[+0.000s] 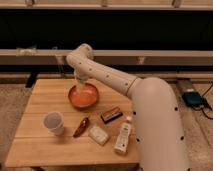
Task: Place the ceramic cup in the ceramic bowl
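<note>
The white ceramic cup [53, 122] stands upright on the front left of the wooden table [45, 150]. The orange ceramic bowl [83, 96] sits near the table's middle back, with nothing visible in it. My gripper [80, 81] hangs from the white arm just above the bowl's back rim, well away from the cup. It looks empty.
A red chili pepper [81, 127] lies right of the cup. A brown bar [111, 114], a white packet [98, 135] and a white labelled bottle [123, 136] lie on the table's right front. My arm's bulky body [155, 125] stands at the table's right edge.
</note>
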Robot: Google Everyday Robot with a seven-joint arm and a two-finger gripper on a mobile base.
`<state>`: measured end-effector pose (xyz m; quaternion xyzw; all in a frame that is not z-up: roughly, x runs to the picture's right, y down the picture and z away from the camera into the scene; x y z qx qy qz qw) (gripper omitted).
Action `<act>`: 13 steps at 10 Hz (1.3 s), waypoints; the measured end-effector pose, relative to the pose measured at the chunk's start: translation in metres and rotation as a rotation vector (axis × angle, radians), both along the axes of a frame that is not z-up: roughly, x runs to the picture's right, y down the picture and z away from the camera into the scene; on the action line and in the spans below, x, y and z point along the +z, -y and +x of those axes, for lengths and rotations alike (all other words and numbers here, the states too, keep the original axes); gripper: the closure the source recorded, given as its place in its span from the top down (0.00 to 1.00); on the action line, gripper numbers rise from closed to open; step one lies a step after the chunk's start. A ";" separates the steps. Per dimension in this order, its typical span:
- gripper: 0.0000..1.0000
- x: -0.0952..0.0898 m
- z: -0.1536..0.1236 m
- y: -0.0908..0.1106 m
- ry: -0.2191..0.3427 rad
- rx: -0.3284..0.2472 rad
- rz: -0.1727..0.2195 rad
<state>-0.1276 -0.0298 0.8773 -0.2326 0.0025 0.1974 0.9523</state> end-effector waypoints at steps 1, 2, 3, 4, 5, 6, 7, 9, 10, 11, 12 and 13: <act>0.80 0.000 0.000 0.000 0.000 0.000 0.000; 0.80 0.000 0.000 0.000 0.000 0.000 0.000; 0.80 0.000 0.000 0.000 0.000 0.000 0.000; 0.80 0.000 0.000 0.000 0.000 0.000 0.000; 0.80 0.000 0.000 0.000 0.000 0.000 0.000; 0.80 0.000 -0.001 0.000 0.005 -0.002 0.002; 0.80 -0.005 -0.004 0.001 0.022 -0.010 0.005; 0.80 -0.033 -0.020 -0.005 0.058 -0.041 0.012; 0.80 -0.047 -0.030 -0.012 0.072 -0.054 0.012; 0.80 -0.069 -0.046 -0.027 0.093 -0.074 0.009; 0.80 -0.085 -0.060 -0.040 0.112 -0.097 0.007; 0.80 -0.096 -0.073 -0.051 0.128 -0.121 0.005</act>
